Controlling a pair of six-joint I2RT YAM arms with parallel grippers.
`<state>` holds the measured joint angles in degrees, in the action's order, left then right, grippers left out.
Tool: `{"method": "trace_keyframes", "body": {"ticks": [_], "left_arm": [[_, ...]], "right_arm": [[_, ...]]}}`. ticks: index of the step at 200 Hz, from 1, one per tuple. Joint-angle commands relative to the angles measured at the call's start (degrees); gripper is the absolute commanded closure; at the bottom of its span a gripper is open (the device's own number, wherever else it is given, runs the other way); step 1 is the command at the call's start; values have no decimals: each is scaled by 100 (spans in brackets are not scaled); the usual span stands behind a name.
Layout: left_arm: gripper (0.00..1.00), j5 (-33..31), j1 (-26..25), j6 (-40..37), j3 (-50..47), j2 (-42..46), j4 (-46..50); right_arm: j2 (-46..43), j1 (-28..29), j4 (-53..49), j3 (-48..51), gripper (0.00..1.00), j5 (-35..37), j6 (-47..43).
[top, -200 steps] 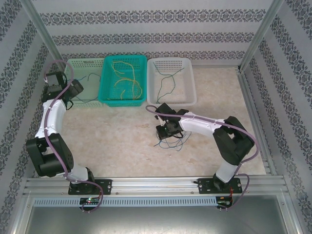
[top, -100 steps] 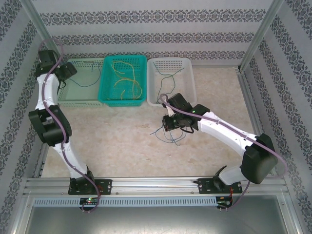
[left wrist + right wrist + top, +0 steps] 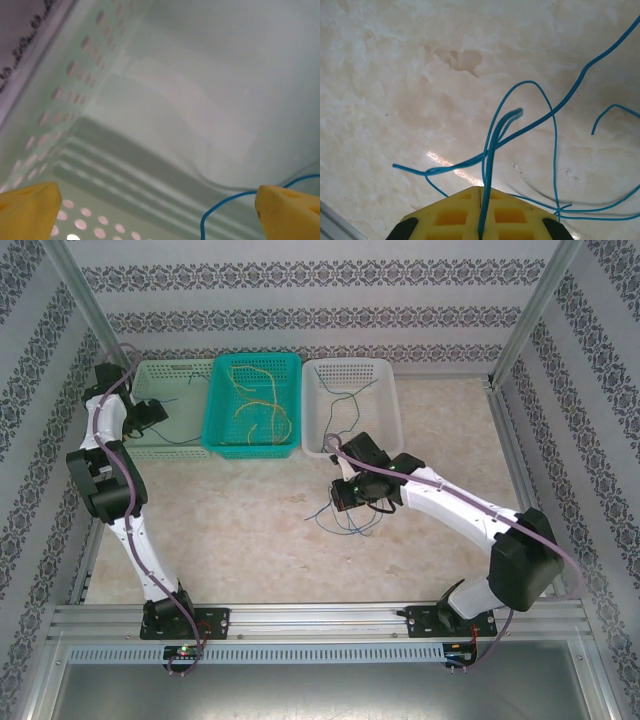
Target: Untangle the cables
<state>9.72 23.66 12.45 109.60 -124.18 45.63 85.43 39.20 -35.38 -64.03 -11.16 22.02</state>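
The right tool (image 3: pixel 343 498) hangs low over the middle of the marbled worktop (image 3: pixel 250 530), just in front of the white basket (image 3: pixel 385 370). In the right wrist view, the right tool (image 3: pixel 481 210) has its yellow pads (image 3: pixel 455 215) pressed together, pinching a bunch of blue wires (image 3: pixel 492 135). These rise from the seam between the pads as a narrow folded loop. More strands of the blue wires (image 3: pixel 350 525) fan out sideways and lie loose on the worktop (image 3: pixel 395 75) below.

The left tool (image 3: pixel 155 418) reaches into the pale green basket (image 3: pixel 165 375) at the far left. In the left wrist view, the left tool (image 3: pixel 159 205) is spread wide, holding nothing. A single blue wire (image 3: pixel 220 205) curls on the basket floor just beside its right fingertip (image 3: pixel 287 210).

The teal basket (image 3: pixel 215 405) between the other two holds a loose tangle of yellow wires (image 3: pixel 255 400). The white basket contains one thin dark wire (image 3: pixel 345 405), possibly green, though it is too fine to tell from above.
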Motion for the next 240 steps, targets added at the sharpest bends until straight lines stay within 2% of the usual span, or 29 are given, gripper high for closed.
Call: {"method": "trace_keyframes", "body": {"ticks": [1, 8, 15, 46, 71, 87, 109, 129, 138, 147, 154, 169, 174, 184, 201, 215, 220, 233, 240], "left_arm": [[0, 1666, 181, -112, -422, 441, -373], [0, 2500, 272, 83, -558, 452, -660], [1, 3012, 346, 303, -577, 397, -796], [15, 4161, 422, 302, 157, -196, 96], [20, 5360, 539, 858, 25, -347, -74], [20, 6021, 556, 1410, -183, -454, -526], [18, 6670, 548, 2657, -734, -558, -1911], [18, 6649, 547, 2830, -725, -693, -1818], [20, 6463, 560, 2407, -533, -705, -1240], [22, 5771, 548, 1488, -194, -640, -296], [20, 4953, 523, 945, -78, -460, 143], [15, 3763, 524, 501, -126, -56, 415], [14, 3493, 524, 415, -90, -7, 543], [0, 3059, 534, 259, 108, -7, 863], [1, 2919, 543, 89, 286, -75, 1133], [17, 2939, 543, 25, 162, 13, 981], [29, 2919, 530, 28, 111, 48, 905], [72, 2741, 542, 81, 99, 79, 875], [84, 2676, 536, 73, 130, 72, 895]], "right_arm": [[219, -25, 31, -247, 100, -190, -154], [253, -18, 26, -279, 100, -206, -163], [279, -18, 31, -293, 100, -214, -163], [224, -36, 92, -191, 100, -183, -146], [270, -98, 177, -130, 100, -267, -123], [350, -128, 215, -165, 100, -337, -136], [476, -160, 208, -240, 100, -425, -189], [528, -165, 188, -260, 99, -458, -211], [521, -174, 195, -246, 99, -440, -209], [496, -185, 220, -213, 99, -434, -199], [481, -205, 240, -175, 98, -438, -190], [466, -229, 250, -137, 98, -429, -181], [464, -237, 255, -130, 98, -429, -181], [474, -256, 276, -123, 97, -446, -176], [521, -273, 295, -152, 97, -449, -177], [536, -279, 294, -184, 97, -452, -177], [536, -277, 294, -181, 97, -446, -172], [509, -284, 294, -172, 97, -422, -163], [493, -291, 294, -155, 97, -412, -161]]}}
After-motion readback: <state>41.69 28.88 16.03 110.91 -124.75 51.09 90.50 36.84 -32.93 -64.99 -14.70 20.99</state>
